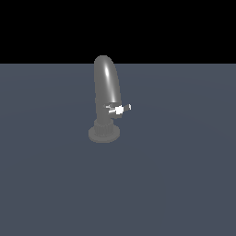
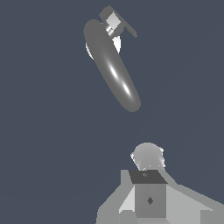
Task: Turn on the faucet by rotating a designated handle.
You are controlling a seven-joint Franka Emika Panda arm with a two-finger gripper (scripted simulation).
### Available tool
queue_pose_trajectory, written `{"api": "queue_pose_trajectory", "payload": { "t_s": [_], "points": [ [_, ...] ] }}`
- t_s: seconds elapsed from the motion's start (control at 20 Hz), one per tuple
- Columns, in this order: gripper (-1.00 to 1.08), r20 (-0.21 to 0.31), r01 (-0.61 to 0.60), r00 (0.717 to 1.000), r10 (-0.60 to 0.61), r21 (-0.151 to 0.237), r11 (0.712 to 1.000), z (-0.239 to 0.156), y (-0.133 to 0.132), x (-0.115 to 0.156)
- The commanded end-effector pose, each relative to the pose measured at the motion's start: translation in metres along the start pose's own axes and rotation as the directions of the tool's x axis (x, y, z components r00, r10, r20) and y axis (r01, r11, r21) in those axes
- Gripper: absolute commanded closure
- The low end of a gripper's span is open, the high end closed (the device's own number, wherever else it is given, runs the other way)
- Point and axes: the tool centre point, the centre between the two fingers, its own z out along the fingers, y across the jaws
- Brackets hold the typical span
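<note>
The faucet [image 1: 106, 87] is a dull grey tap with a tall arched spout, standing upright on a round ridged base [image 1: 104, 132]. The handle [image 1: 119, 109], a thin bright lever with a blocky white middle, juts from the faucet body toward the exterior view's right. In the wrist view the faucet spout [image 2: 111, 65] is seen from above, with the handle [image 2: 114, 22] at its far end. My gripper [image 2: 148, 173] shows only in the wrist view. It hangs well apart from the faucet, touching nothing. Its fingers look pressed together, with no gap between them. The arm is out of the exterior view.
A flat blue-grey floor [image 1: 184, 175] stretches all around the faucet. Black background lies beyond its far edge.
</note>
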Motion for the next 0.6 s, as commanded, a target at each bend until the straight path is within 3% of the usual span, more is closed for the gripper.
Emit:
{"api": "queue_pose_trajectory", "payload": {
  "t_s": [0.0,0.55],
  "points": [
    [1.08,0.045,-0.035,0.998,0.034,0.012,0.999,0.000,-0.004,0.013],
    [1.08,0.245,-0.191,0.954,0.175,0.045,0.981,0.008,-0.017,0.070]
  ]
}}
